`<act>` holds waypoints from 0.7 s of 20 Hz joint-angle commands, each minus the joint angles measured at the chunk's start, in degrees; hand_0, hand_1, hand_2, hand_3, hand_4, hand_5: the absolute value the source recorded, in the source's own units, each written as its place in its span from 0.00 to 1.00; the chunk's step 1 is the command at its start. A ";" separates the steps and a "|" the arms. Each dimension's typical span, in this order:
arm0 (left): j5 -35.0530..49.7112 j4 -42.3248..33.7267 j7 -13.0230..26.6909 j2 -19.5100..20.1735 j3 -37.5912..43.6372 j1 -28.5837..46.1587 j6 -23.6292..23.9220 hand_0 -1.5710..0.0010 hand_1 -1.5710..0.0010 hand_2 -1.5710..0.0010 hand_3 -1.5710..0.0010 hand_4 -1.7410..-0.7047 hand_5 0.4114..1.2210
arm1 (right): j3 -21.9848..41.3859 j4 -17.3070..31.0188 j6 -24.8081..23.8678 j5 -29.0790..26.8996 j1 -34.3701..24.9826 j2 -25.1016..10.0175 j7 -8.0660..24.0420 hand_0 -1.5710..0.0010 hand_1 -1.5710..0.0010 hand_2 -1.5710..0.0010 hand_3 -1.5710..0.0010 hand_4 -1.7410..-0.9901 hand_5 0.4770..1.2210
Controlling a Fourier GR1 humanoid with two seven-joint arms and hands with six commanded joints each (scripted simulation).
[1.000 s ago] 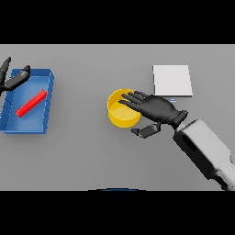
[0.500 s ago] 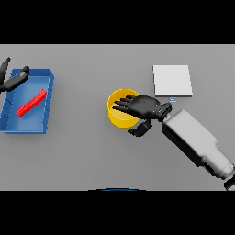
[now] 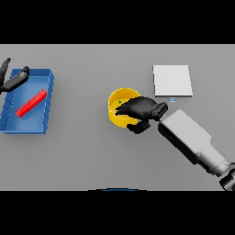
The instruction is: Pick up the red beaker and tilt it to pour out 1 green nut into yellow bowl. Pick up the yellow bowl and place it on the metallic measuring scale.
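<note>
Yellow bowl [image 3: 118,111] sits mid-desk [image 3: 82,156] with a green nut [image 3: 120,101] inside near its far rim. The right hand [image 3: 140,109] lies over the bowl's right side, fingers curled in over the rim and thumb below against its outer wall, clasping it. The scale [image 3: 172,80] lies apart, farther right. At far left, the left hand [image 3: 10,80], fingers relaxed, rests at the blue tray [image 3: 46,105], beside the red beaker [image 3: 31,103] lying in it.

Yellow bowl [image 3: 117,117], green nut [image 3: 120,102], blue tray [image 3: 46,82], red beaker [image 3: 31,103], white scale [image 3: 172,80].
</note>
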 commanded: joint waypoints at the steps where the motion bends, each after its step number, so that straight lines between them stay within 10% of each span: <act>1: -0.03 0.40 0.59 -0.02 0.16 -0.68 0.07 1.00 1.00 1.00 1.00 0.92 0.37 | 0.23 0.53 -0.86 0.36 0.09 -0.01 -0.63 0.71 0.74 0.78 0.79 0.50 0.65; 5: 0.13 1.84 -0.86 -0.42 0.44 -1.06 -0.49 1.00 1.00 1.00 1.00 0.92 0.37 | 0.45 0.04 -0.67 0.01 0.12 -0.22 -0.89 0.29 0.30 0.32 0.44 0.22 0.85; 14: 0.06 0.83 0.14 0.23 0.22 -0.98 -0.74 1.00 1.00 1.00 1.00 0.93 0.36 | -0.47 -2.65 3.08 -2.84 -0.77 -2.13 -0.52 0.04 0.04 0.12 0.24 0.03 0.98</act>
